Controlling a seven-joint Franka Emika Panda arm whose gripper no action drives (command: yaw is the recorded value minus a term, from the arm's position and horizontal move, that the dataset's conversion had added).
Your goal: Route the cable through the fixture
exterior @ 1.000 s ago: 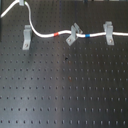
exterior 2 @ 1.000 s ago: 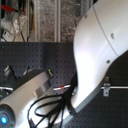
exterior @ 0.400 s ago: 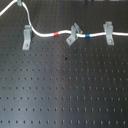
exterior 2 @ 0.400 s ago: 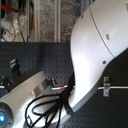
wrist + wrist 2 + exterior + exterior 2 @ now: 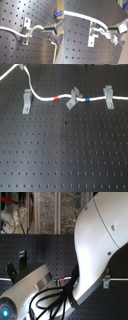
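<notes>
The cable point(image 5: 47, 99) lies along the far part of the black perforated counter point(image 5: 65, 159) in the first exterior view, a thin white cord running from the far left corner, curving down past a grey clip point(image 5: 26, 102) near the left edge, then across through a skewed grey clip point(image 5: 72, 98) at the middle and on to a third grey clip point(image 5: 108, 96) toward the right edge. A short red band point(image 5: 55, 98) shows on the cord just left of the skewed clip and a short blue band point(image 5: 87, 100) just right of it. In the first wrist view the cable point(image 5: 15, 31) crosses the fixture point(image 5: 26, 31), a pale upright clip bolted flat to the counter point(image 5: 15, 50), passing outside the notch near its middle and arching up to the claw point(image 5: 47, 32). In the second wrist view the cable point(image 5: 86, 17) sweeps in as a white arc over the top of the fixture point(image 5: 92, 35) and reaches the claw point(image 5: 105, 32), whose dark fingers point(image 5: 112, 30) close narrowly on the cable partway along, just beside the fixture. A blue object point(image 5: 58, 14) sits at the edge of the first wrist view, too blurred to identify. In the second exterior view the white robot arm point(image 5: 100, 247) fills most of the frame, with black hoses point(image 5: 55, 299) looping below it and a small grey clip point(image 5: 106, 281) with a thin white line showing at the second exterior view's right.
</notes>
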